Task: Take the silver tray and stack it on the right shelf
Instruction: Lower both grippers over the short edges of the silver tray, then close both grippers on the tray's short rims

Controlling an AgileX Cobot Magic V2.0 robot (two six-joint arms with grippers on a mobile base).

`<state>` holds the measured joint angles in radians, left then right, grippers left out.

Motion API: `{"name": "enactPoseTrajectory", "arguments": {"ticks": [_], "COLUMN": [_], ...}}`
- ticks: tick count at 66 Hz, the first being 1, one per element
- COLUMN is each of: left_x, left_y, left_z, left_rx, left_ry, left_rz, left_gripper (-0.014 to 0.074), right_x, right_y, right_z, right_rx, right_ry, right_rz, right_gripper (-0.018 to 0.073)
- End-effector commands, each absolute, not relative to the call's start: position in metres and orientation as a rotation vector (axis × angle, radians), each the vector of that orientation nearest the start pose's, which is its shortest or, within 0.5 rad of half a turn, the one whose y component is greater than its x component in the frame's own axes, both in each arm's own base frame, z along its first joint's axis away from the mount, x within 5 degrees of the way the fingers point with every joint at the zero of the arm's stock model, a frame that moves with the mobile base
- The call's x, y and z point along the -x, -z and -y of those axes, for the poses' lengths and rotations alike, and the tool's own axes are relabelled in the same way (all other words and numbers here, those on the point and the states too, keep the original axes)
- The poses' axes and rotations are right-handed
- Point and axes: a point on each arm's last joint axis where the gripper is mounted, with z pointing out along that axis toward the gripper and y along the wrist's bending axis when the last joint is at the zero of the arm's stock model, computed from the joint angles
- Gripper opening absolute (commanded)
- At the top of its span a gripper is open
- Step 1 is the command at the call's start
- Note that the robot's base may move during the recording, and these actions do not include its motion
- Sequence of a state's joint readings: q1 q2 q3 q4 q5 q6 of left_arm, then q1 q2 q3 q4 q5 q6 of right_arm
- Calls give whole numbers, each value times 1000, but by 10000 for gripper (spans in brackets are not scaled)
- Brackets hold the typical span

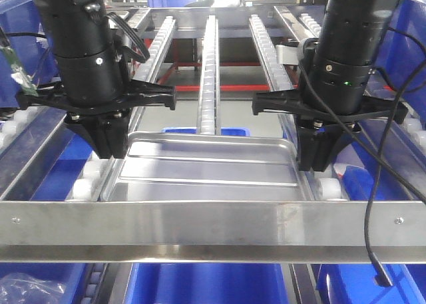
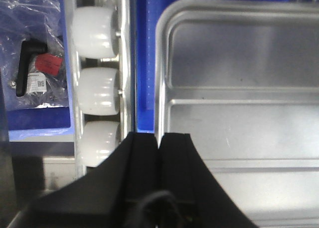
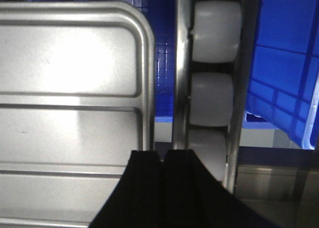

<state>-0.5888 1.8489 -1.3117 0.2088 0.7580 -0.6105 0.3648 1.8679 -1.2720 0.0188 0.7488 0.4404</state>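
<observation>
The silver tray (image 1: pixel 206 164) lies flat on the right shelf, just behind its shiny front crossbar (image 1: pixel 213 224), with two long ribs showing along its base. My left gripper (image 1: pixel 110 151) points down at the tray's left rim, and in the left wrist view it (image 2: pixel 159 135) is shut with the rim of the tray (image 2: pixel 239 88) running into the thin slit between the fingers. My right gripper (image 1: pixel 316 164) stands at the right rim. In the right wrist view it (image 3: pixel 162 153) is shut just outside that edge of the tray (image 3: pixel 65 88).
Rails of white rollers (image 2: pixel 97 88) (image 3: pixel 214 93) run close outside each gripper, and a centre rail (image 1: pixel 210 71) runs back behind the tray. Blue bins (image 1: pixel 206 284) sit below the shelf. A plastic bag with a black handle (image 2: pixel 35 68) lies at left. A black cable (image 1: pixel 376 237) hangs at right.
</observation>
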Motion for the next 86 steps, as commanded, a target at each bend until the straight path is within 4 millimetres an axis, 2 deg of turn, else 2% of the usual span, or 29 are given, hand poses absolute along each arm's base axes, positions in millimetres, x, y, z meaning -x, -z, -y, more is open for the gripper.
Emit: {"name": "enactPoseTrajectory", "arguments": {"ticks": [1,24,29,37,42,49,54,71,86], "left_x": [-329,-328,-328,-327,-327,-328,-329,-333,-336], "left_y": [-240,-240,-239,-239,-239,-240,-241,-240,-227], "left_z": [203,202,201,201,202,204,205,206,207], "left_rx": [-125,-162,-187,-154,-130,-115,-117,-125,-130], "left_ry": [158,138,115,125,153,177,192,207,180], "left_rz": [-2639,-2647,-2653,-2661,-2663,-2653,-2637,-2602,-2638], "left_gripper": [-92,-82,22,304,367,359,336,230,221], "right_x": [-356,-356,-356,-356,-356,-357,-356,-359,-361], "right_y": [-221,-221,-221,-222,-222,-222,-222,-220,-211], "right_z": [-136,-137,-137,-137,-137,-138,-138,-138,-140], "right_rx": [-109,-123,-125,-125,-126,-137,-139,-139,-149], "right_ry": [-249,-267,-269,-271,-273,-279,-279,-285,-285], "right_rz": [-2739,-2743,-2743,-2741,-2737,-2730,-2732,-2719,-2741], "right_gripper": [59,60,60,74,150,302,365,362,362]}}
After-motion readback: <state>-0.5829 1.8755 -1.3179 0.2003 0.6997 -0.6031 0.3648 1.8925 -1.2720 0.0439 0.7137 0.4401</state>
